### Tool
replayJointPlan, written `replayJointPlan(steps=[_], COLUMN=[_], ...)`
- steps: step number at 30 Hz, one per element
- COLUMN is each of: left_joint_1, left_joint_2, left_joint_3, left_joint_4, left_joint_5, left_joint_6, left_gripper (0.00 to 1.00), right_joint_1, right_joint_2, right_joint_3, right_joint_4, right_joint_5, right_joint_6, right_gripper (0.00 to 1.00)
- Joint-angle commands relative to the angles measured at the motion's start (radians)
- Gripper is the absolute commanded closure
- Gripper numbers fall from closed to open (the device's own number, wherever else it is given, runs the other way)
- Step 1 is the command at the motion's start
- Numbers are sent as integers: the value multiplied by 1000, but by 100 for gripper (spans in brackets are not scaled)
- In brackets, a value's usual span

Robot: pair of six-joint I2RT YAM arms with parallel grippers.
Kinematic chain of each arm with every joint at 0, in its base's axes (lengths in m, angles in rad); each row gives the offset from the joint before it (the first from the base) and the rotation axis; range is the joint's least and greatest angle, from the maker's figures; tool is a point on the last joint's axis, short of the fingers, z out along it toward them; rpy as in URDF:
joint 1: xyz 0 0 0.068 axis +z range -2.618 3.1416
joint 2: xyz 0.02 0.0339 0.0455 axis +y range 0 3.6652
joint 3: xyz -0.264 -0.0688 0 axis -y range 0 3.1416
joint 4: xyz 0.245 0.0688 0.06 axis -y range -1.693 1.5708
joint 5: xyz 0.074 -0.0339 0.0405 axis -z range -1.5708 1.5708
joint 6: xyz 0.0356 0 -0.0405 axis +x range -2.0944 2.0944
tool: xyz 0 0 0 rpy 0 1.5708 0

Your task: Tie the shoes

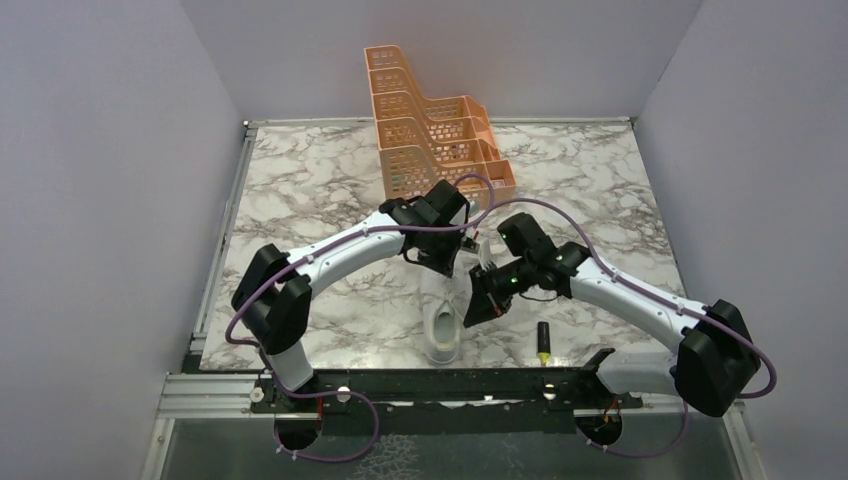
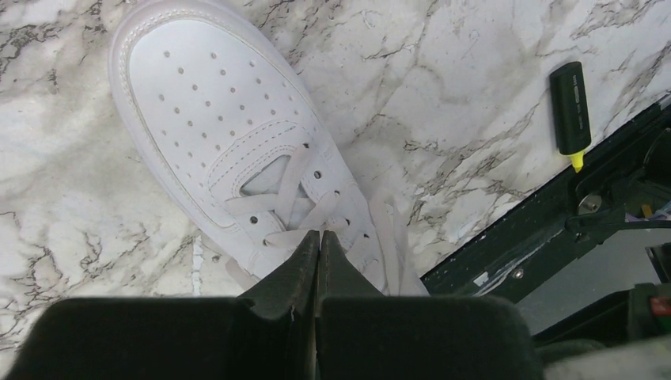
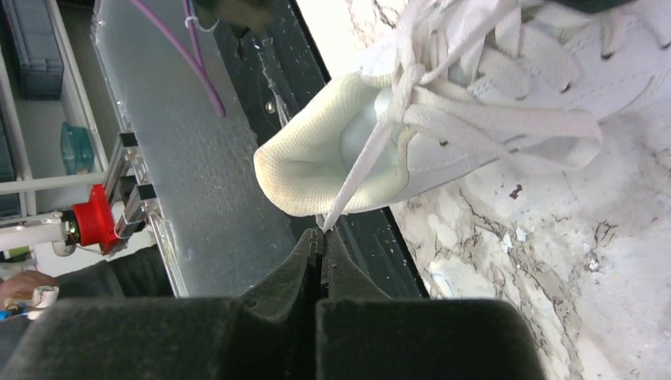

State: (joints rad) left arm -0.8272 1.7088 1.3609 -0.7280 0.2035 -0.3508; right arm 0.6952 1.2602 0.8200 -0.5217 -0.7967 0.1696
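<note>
The white shoe [image 1: 443, 335] lies on the marble table between the two arms, reaching the near edge. In the left wrist view its perforated toe [image 2: 214, 103] points away. My left gripper [image 2: 319, 233] is shut, its tips touching the crossed laces [image 2: 277, 206] over the tongue; no lace shows between the jaws. From above, it hovers over the shoe's far end [image 1: 445, 265]. My right gripper [image 3: 323, 232] is shut on the end of one lace [image 3: 372, 154], which runs taut across the heel opening [image 3: 316, 170]. It sits just right of the shoe [image 1: 478, 300].
An orange tiered rack [image 1: 425, 130] stands at the back of the table. A black marker with a yellow tip [image 1: 544, 343] [image 2: 571, 111] lies right of the shoe near the front. The black rail [image 1: 450, 385] runs along the table's near edge.
</note>
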Motion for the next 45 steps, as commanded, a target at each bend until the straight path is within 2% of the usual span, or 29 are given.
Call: replayJointPlan(steps=[1,5,11,17,22,29,37,40,42,43,44,45], left_joint_1=[1,48,130,192,198,219,233,237,237,237,237,237], left_joint_2=[-62,-63,-69,-73,-69,-61,-49,-43,-43,-48,-59,-83], left_joint_3=[9,-29,-72,-93,-98,-113,-107,-96,-83,-79,-77,-81], left_joint_4=[28,63,119,135,137,136,130,116,95,78,57,33], left_joint_5=[-86,-128,-135,-99,-87,-103,-114,-104,-79,-68,-65,-74], left_joint_6=[-14,-15,-9,12,23,48,87,107,116,117,113,104], left_gripper=[100,100,100,100,100,100,100,100,100,94,80,68], right_joint_1=[9,13,24,41,41,50,61,61,61,61,60,57], right_joint_2=[-25,-5,-26,-8,-46,19,37,31,29,27,21,10], right_joint_3=[-36,-48,-93,-115,-163,-142,-181,-177,-158,-141,-123,-104], right_joint_4=[-32,-56,-2,-54,-45,-122,-126,-130,-118,-111,-105,-104], right_joint_5=[-33,-38,-82,-81,-87,-42,-18,36,69,85,102,125], right_joint_6=[35,40,120,126,174,132,181,195,222,247,266,281], right_gripper=[99,99,99,99,99,99,99,99,95,88,81,65])
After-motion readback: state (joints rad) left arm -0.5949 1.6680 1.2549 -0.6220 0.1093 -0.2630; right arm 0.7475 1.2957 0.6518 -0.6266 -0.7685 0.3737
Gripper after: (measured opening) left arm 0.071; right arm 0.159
